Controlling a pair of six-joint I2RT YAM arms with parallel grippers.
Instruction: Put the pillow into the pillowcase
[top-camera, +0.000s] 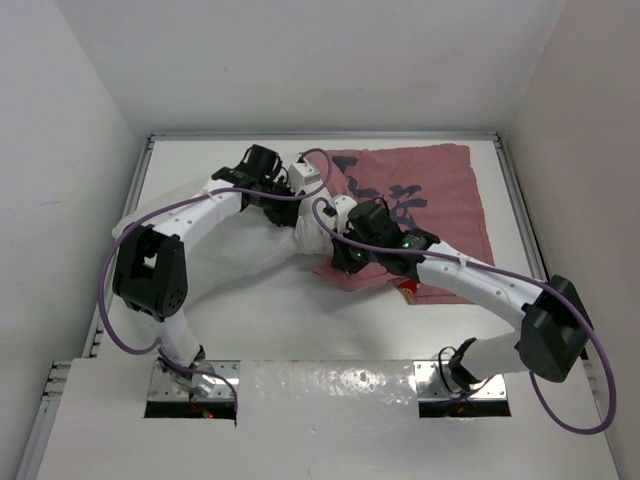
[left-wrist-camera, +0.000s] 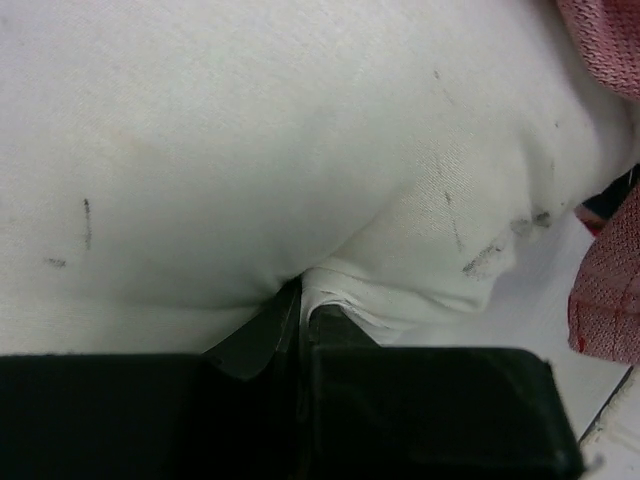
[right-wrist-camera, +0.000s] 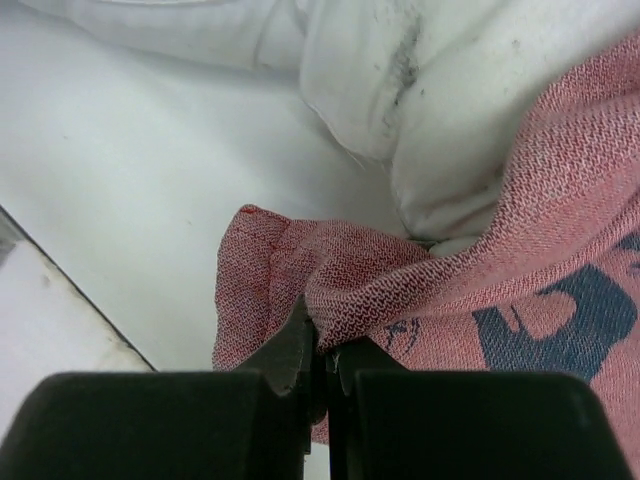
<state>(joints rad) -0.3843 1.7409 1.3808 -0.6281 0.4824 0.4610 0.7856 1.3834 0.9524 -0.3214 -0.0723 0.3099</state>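
- My left tool (left-wrist-camera: 300, 312) is clamped together on a pinch of the pillow (left-wrist-camera: 250, 150), at a fold in its white cover, with cloth caught between the tips.
- My right tool (right-wrist-camera: 322, 335) is clamped on the hem of the pillowcase (right-wrist-camera: 520, 290), on a bunched pink edge just beside the pillow's end.
- The pillow lies across the middle of the bench (top-camera: 330, 325), toward its left edge. The pillowcase is spread toward the far right corner, its mouth meeting the pillow's right end. One pillow corner looks tucked under the cloth; most of it is outside.
- To do this step well, I judge the right tool should lift the hem and hold the mouth wide. The left should then drive the pillow low and straight toward the far right corner, so the stuffing goes in rather than bunching.
- My left pinch is shallow and could slip or only stretch the cover.
- My right arm (top-camera: 480, 280) lies along the pillowcase's near side, crowding the mouth.
- The purple cables (top-camera: 325, 160) loop over the cloth and could snag.
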